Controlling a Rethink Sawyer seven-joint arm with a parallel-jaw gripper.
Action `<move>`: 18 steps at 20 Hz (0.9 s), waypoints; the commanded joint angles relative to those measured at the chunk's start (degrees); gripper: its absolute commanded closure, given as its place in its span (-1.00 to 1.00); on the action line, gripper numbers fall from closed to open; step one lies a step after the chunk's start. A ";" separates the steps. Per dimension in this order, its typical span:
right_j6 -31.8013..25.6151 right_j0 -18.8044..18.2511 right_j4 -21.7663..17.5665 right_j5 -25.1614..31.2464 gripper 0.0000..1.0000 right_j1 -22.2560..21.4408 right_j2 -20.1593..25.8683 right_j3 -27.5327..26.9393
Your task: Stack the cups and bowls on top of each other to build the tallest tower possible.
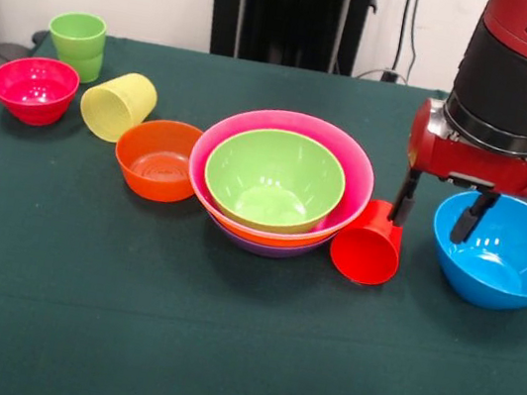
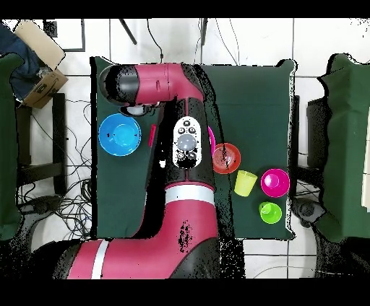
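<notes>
The tower [image 1: 282,175] stands mid-table: a lime-green bowl [image 1: 275,177] nested in a pink one, with orange and purple rims below. To its right a red cup [image 1: 368,244] lies on its side, mouth toward the camera. My gripper [image 1: 436,210] hangs open and holds nothing. One finger is above and in front of the red cup, the other over the rim of the blue bowl [image 1: 503,250]. A small orange bowl [image 1: 157,159], a tipped yellow cup [image 1: 118,105], a magenta bowl [image 1: 33,88] and an upright green cup [image 1: 75,43] sit to the left. In the overhead view my arm hides the tower.
The dark green table [image 1: 219,351] has bare cloth along its near side. A black stand [image 1: 291,11] rises behind the far edge. In the overhead view the blue bowl [image 2: 120,135] sits apart from the other pieces, and a cardboard box [image 2: 40,68] lies off the table.
</notes>
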 commanded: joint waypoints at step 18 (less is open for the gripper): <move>7.58 2.58 -1.07 -2.73 -1.00 3.14 0.13 4.69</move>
